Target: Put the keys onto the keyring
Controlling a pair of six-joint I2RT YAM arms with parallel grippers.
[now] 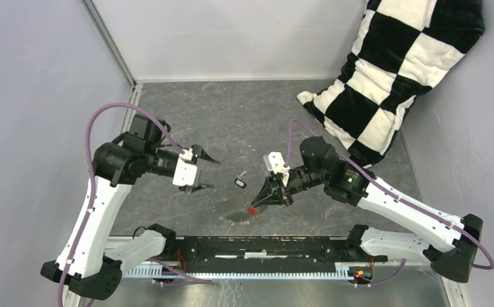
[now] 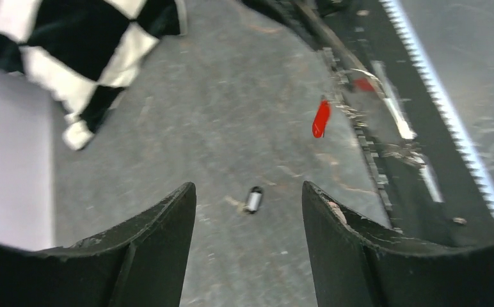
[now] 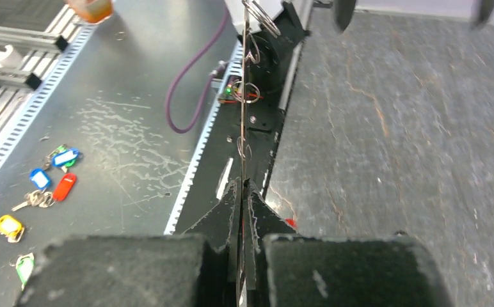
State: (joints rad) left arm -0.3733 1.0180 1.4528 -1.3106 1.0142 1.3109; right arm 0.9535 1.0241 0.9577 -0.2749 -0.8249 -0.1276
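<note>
Pinching the blurred, edge-on keyring (image 3: 244, 128) is right end effector (image 3: 243, 192); left end effector (image 1: 211, 173) gapes.

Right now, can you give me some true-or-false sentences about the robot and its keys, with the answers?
1. The left tool is open and holds nothing. True.
2. The tiny black key with a pale spot is pinched in the right tool. False: it lies on the grey table, touching neither tool.
3. The right tool is shut on the large thin grey metal keyring. True.
4. The tiny red-headed key lies beside the black-and-white checked pillow. False: it sits by the right tool's tip, far from the pillow.
</note>
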